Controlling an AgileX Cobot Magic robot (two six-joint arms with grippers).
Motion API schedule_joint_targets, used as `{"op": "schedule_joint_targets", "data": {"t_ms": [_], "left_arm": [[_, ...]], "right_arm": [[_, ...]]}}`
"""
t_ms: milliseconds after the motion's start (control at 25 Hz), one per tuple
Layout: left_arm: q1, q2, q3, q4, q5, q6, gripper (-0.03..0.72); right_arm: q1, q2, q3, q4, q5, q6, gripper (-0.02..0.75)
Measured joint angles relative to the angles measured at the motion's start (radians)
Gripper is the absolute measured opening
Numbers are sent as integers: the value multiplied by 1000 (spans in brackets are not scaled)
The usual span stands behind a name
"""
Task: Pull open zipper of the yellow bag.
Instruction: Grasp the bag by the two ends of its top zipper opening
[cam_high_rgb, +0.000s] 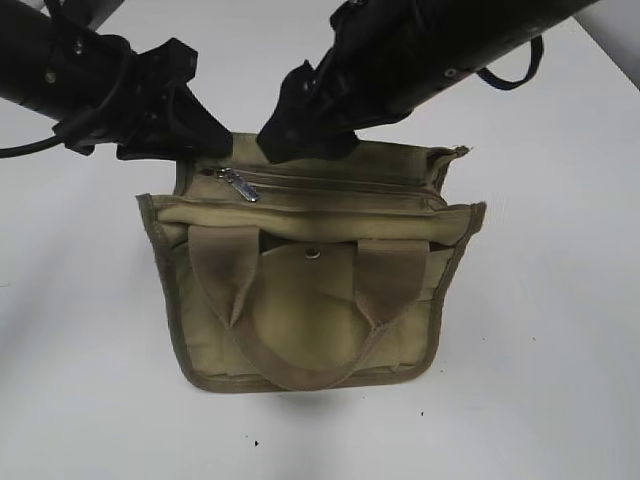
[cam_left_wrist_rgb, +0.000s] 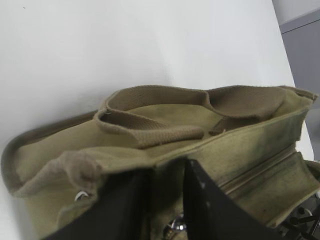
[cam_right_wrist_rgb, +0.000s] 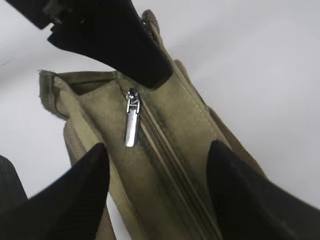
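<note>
The yellow bag (cam_high_rgb: 300, 320) stands on the white table with its handles toward the exterior camera. Its zipper (cam_high_rgb: 330, 183) runs along the top panel, and the silver pull tab (cam_high_rgb: 238, 184) lies flat at the left end. My left gripper (cam_high_rgb: 205, 140) is at the bag's back left corner, its jaws narrowly apart. In the left wrist view a shiny bit of the pull tab (cam_left_wrist_rgb: 177, 226) shows in its gap (cam_left_wrist_rgb: 170, 167). My right gripper (cam_high_rgb: 300, 145) is over the back edge, open. Its fingers (cam_right_wrist_rgb: 157, 147) straddle the zipper (cam_right_wrist_rgb: 165, 150), short of the pull tab (cam_right_wrist_rgb: 132, 120).
A round silver snap button (cam_high_rgb: 313, 253) sits on the front flap between the two webbing handles (cam_high_rgb: 225, 270). The white table (cam_high_rgb: 80, 380) spreads all round the bag. A dark cable loop (cam_high_rgb: 510, 70) hangs from the right arm. The left gripper's black finger (cam_right_wrist_rgb: 125, 50) crosses the right wrist view.
</note>
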Motion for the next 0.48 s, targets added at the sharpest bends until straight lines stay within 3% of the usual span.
{"op": "schedule_joint_targets", "data": {"t_ms": [200, 480], "left_arm": [[-3, 0, 0, -22, 12, 2, 34], [-3, 0, -41, -24, 80, 2, 4]], "right_arm": [[20, 79, -49, 0, -15, -26, 482], [45, 148, -73, -1, -19, -63, 456]]}}
